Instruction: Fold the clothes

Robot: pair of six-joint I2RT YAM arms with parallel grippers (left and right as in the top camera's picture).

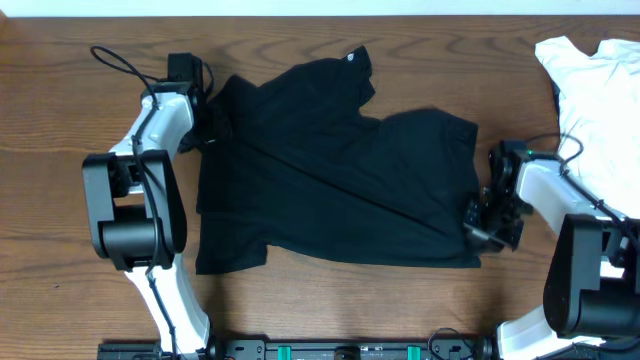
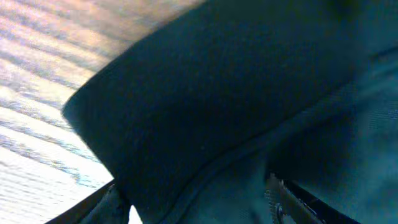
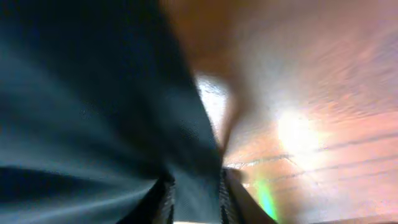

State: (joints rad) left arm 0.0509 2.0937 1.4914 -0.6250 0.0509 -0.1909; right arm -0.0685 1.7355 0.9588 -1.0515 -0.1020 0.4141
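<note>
1. The black shirt lies spread out on the brown table, about in the middle, between the two arms
2. The shirt is not smooth. A long crease runs slanting across it, and its collar points to the left side of the table
3. The left gripper is down at the shirt's far left corner, by the sleeve. Its fingers stand wide apart and black cloth fills the space between them. I cannot tell if it has hold of the cloth
4. The right gripper is at the shirt's right edge, near the bottom corner. Its fingers are only a little way apart, with a strip of black cloth in the gap. I cannot tell if they are squeezing the cloth or just sitting around it
5. A white shirt lies in a heap at the far right corner of the table, apart from the black shirt
</note>
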